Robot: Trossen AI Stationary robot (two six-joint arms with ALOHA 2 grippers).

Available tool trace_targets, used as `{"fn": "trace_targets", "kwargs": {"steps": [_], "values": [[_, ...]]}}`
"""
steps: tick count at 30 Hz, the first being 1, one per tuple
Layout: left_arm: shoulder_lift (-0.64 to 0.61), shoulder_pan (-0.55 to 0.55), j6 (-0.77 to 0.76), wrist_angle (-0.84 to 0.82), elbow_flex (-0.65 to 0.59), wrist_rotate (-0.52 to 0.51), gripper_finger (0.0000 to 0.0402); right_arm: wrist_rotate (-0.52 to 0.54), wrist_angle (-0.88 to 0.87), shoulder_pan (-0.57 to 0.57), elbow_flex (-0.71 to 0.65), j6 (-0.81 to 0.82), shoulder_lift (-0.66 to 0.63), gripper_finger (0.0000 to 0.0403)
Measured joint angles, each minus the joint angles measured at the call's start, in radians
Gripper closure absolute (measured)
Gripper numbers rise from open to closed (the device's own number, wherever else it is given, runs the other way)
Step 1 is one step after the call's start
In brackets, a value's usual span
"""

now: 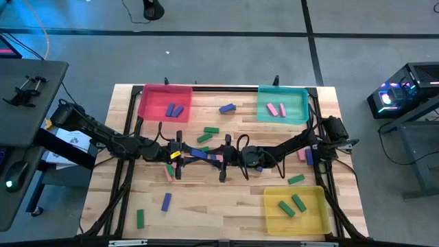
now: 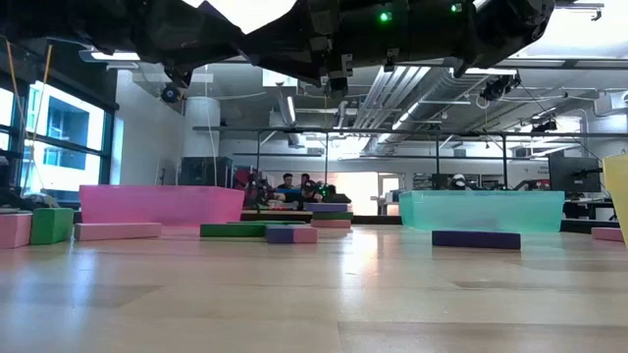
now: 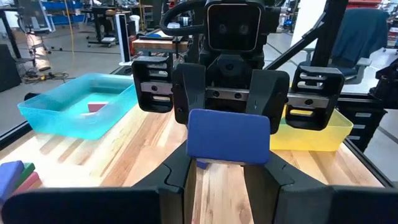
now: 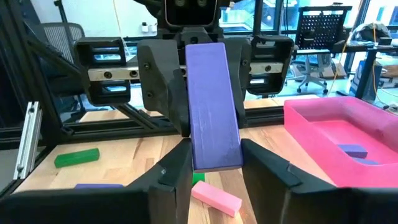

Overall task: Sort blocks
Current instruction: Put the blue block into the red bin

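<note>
Mid-table, the left gripper (image 3: 217,180) and right gripper (image 4: 214,171) both pinch one blue-purple block (image 1: 200,155) by its flat faces — looks light, rigid, smooth, so firm broadside pressure should suit.

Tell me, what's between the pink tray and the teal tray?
A blue block lies between pink tray and teal tray, shown in the high view.
</note>
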Motion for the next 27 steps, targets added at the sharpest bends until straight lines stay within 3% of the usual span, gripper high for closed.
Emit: {"fn": "trace_targets", "kwargs": {"steps": [7, 12, 16, 18, 22, 27], "values": [[-0.001, -0.001, -0.012, 0.004, -0.001, -0.031, 0.0318, 0.014, -0.149, -0.003, 0.0, 0.058, 0.0, 0.0286], [-0.008, 0.008, -0.018, -0.004, 0.002, -0.075, 0.0319, 0.056, -0.384, -0.024, 0.0, 0.169, -0.038, 0.0258], [-0.039, 0.066, -0.046, -0.08, 0.033, -0.145, 0.0319, 0.032, -0.576, -0.037, 0.0, 0.263, -0.084, 0.0234], [-0.066, 0.128, -0.066, -0.218, 0.073, -0.186, 0.0319, 0.011, -0.616, -0.039, 0.0, 0.296, -0.099, 0.023], [-0.088, 0.329, -0.149, -0.66, 0.218, -0.205, 0.032, -0.021, -0.616, -0.029, 0.0, 0.313, -0.103, 0.023], [-0.026, 0.641, -0.206, -1.121, 0.395, -0.111, 0.032, -0.022, -0.613, -0.016, 0.0, 0.312, -0.103, 0.0231]]}}
